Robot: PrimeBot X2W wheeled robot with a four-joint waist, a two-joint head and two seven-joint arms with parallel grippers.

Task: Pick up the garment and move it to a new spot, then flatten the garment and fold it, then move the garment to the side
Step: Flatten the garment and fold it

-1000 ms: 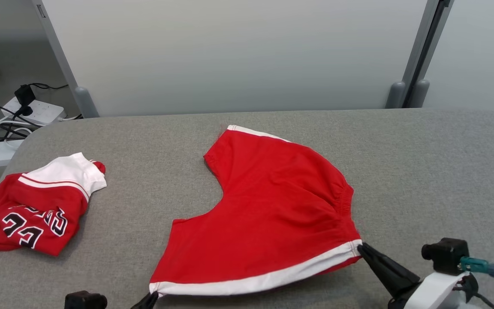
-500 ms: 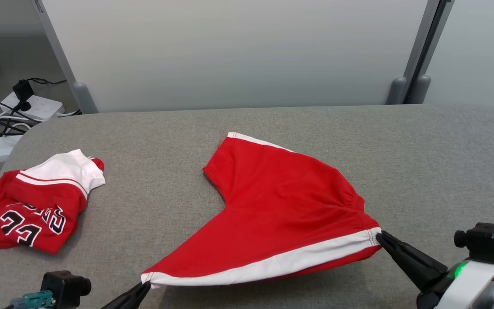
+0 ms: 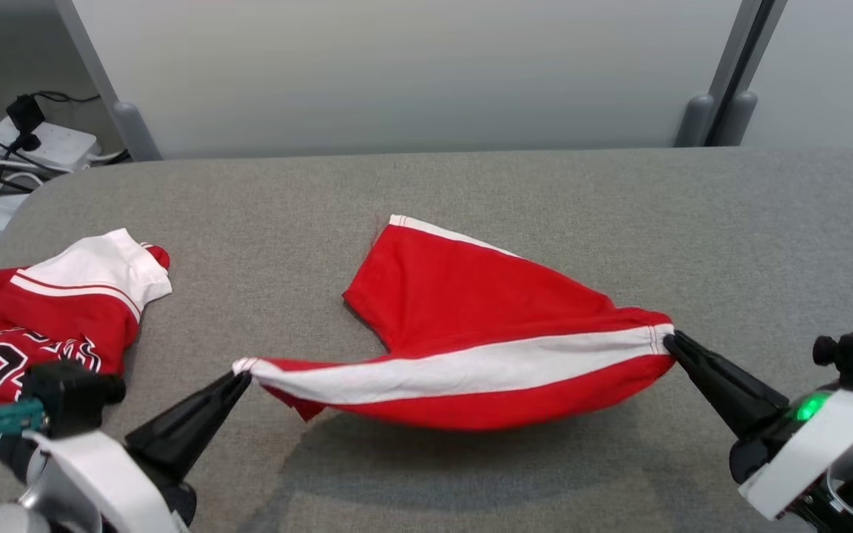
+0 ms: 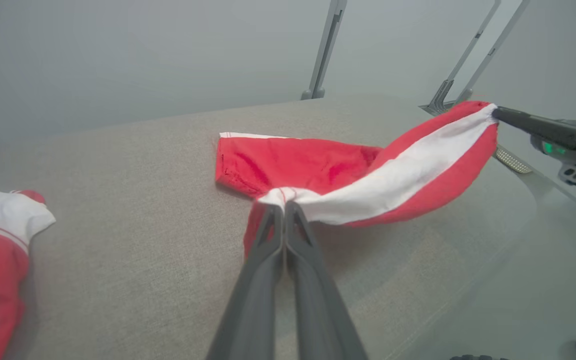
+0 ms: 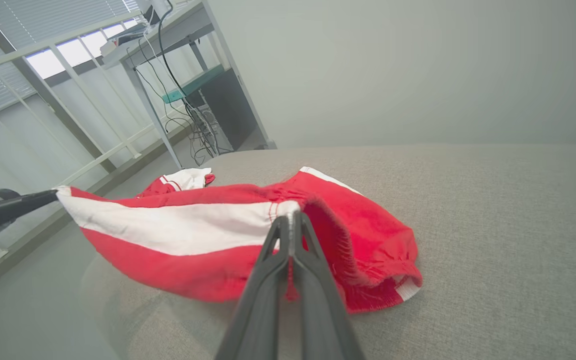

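The garment [image 3: 471,318] is a pair of red shorts with a white side stripe, stretched between my two grippers over the grey table. My left gripper [image 3: 243,376] is shut on the stripe's left end, seen up close in the left wrist view [image 4: 284,204]. At the stripe's right end my right gripper [image 3: 669,342] is shut on the cloth, as the right wrist view [image 5: 290,216] shows. The near edge hangs lifted above the table, casting a shadow. The far leg of the garment [image 4: 288,160] still rests on the surface.
A second red and white garment with black numerals [image 3: 49,318] lies crumpled at the table's [image 3: 471,185] left edge. A grey partition wall stands behind the table. Cables and a power strip [image 3: 41,144] lie on the floor at the far left.
Both grippers have risen, lifting the striped near edge off the table. The shorts have folded over toward the far side. The camera has also tilted.
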